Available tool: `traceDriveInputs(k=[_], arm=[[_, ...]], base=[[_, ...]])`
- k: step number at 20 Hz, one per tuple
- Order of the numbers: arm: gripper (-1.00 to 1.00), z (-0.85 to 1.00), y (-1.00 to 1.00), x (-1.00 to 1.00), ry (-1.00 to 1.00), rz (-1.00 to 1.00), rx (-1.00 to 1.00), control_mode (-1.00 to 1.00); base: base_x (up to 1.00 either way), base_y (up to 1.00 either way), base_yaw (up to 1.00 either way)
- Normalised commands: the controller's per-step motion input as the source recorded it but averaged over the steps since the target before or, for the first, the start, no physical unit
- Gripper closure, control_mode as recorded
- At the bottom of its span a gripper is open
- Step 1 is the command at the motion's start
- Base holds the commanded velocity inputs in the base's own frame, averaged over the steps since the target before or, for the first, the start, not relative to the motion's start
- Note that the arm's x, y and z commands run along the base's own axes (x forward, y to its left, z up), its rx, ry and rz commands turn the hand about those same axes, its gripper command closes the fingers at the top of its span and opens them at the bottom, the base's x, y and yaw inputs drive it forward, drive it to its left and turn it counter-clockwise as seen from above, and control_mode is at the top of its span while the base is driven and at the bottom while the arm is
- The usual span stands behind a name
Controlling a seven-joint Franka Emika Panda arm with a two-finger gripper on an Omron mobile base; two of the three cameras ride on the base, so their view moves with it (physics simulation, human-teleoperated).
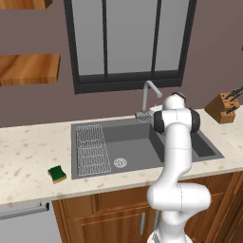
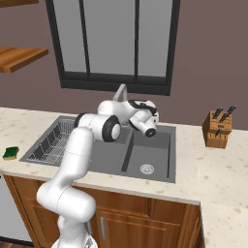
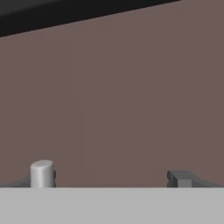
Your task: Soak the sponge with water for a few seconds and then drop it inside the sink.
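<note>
The sponge [image 1: 57, 173] [image 2: 10, 153], green on top and yellow beneath, lies flat on the counter left of the sink [image 1: 137, 142] [image 2: 150, 145]. The arm reaches over the sink's back rim, with the hand beside the base of the grey gooseneck faucet [image 1: 148, 97] [image 2: 121, 92]. In the hand view my gripper [image 3: 98, 181] faces the brown back wall, open, with nothing between its jaws. A short silver cylinder [image 3: 42, 173] stands by the left fingertip. I see no water at the spout. The sponge is far to the left of the gripper.
A wire rack [image 1: 92, 149] [image 2: 51, 140] lies in the left basin. Each basin has a round drain [image 1: 120, 163] [image 2: 147, 168]. A knife block [image 1: 223, 108] [image 2: 216, 128] stands on the right counter. A dark-framed window [image 1: 128, 42] is behind the faucet, and a wooden shelf [image 1: 28, 69] hangs on the left.
</note>
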Motion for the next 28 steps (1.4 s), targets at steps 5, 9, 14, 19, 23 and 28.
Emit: traceDriveInputs(k=[5,9,14,19,23,28], arm=[[-1.0,0.0,-0.29,0.01,0.0,-0.09,0.02,-1.0],[-1.0,0.0,-0.33,0.01,0.0,-0.08,0.04,-1.0],[-1.0,0.0,-0.39,0.0,0.0,-0.07,0.06,-1.0],[-1.0,-0.01,-0.48,0.0,0.0,-0.02,0.04,-1.0],[-1.0,0.0,-0.53,0.01,0.0,0.0,0.02,-1.0],[-1.0,0.0,-0.53,0.0,0.0,0.0,0.01,-1.0]], base=[[0.0,0.0,0.0],[0.0,0.0,0.0],[0.0,0.0,0.0],[0.0,0.0,0.0],[0.0,0.0,0.0],[0.0,0.0,0.0]])
